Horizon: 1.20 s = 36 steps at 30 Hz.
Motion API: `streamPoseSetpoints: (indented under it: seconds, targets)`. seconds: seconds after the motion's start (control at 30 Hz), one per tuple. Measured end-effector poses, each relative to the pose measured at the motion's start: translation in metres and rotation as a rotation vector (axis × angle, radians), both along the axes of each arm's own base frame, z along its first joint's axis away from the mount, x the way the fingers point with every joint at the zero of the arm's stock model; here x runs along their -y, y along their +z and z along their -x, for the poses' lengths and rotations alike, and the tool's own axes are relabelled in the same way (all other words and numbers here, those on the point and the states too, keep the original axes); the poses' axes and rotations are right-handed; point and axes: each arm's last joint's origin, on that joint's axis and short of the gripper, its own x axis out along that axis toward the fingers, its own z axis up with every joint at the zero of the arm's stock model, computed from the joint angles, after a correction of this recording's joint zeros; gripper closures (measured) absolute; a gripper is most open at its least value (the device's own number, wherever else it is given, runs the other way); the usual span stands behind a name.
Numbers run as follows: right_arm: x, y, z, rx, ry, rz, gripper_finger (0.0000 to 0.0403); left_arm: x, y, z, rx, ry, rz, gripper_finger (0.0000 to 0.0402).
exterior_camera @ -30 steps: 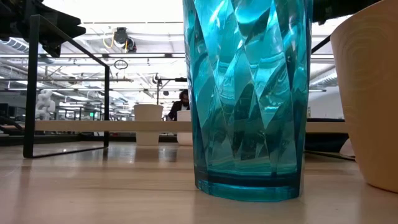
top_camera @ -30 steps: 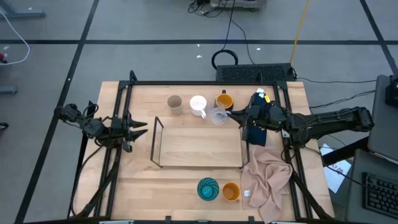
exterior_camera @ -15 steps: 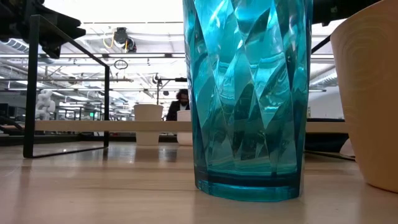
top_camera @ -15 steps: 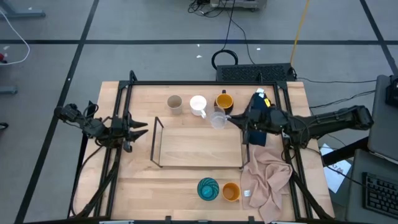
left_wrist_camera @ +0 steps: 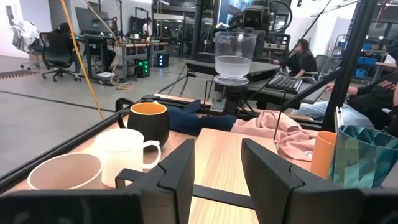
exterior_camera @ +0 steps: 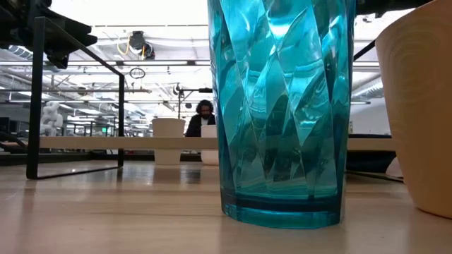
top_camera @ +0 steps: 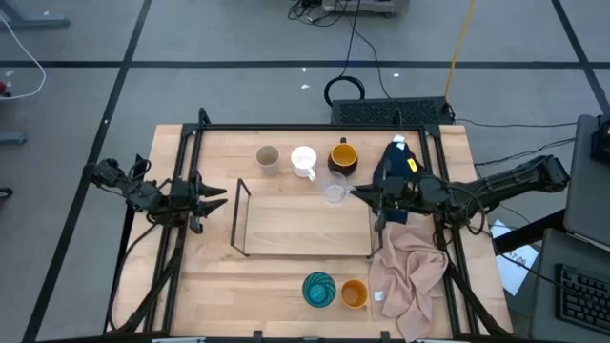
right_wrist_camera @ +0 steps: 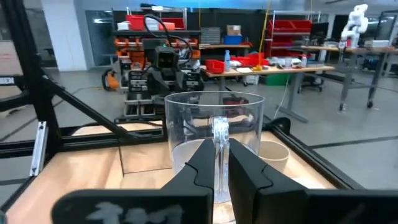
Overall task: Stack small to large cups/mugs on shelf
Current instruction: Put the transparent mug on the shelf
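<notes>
- High view: right hand [top_camera: 355, 191] pinches the glass [top_camera: 335, 193] by its handle, just past the shelf's [top_camera: 303, 225] far right corner. Shelf lies toward the near side; right arm is the closer one. Left hand [top_camera: 217, 195] waits off the shelf's left end, fingers half apart, holding nothing.
- Low view: teal cup [exterior_camera: 281, 106] fills the front; glass not visible.
- Left wrist view: glass [left_wrist_camera: 235, 55] upright, raised above the table [left_wrist_camera: 217, 155].
- Right wrist view: fingers [right_wrist_camera: 202, 163] clamp the handle of the glass [right_wrist_camera: 214, 140].

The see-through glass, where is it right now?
In the high view, the clear glass is pinched at its handle by the right end effector, at the shelf's far right corner, just in front of the dark mug.
</notes>
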Motion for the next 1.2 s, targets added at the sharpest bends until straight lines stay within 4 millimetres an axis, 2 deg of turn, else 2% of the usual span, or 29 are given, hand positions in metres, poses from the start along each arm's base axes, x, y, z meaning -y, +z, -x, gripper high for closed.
streamPoseSetpoints:
  seconds: [0.3,0.5,0.67,0.87,1.2]
  targets:
    - [-0.005,-0.001,0.001,-0.015,-0.023,0.038,0.0393,0.0,0.0,0.0,0.0,0.0,0.008,0.0268]
    - [0.007,-0.003,0.003,-0.065,-0.074,0.074,0.0393,0.0,-0.001,0.0,-0.004,-0.001,0.009,0.0268]
    - [0.027,0.003,0.01,-0.05,-0.042,0.088,0.0393,0.0,-0.001,0.0,-0.003,-0.001,0.011,0.0268]
    - [0.065,0.008,0.02,-0.032,-0.018,0.061,0.0393,-0.001,-0.001,0.0,-0.003,0.038,0.015,0.0268]
    - [0.121,0.001,0.026,-0.008,0.208,0.012,0.0393,-0.003,-0.001,0.001,0.0,0.11,0.03,0.0268]
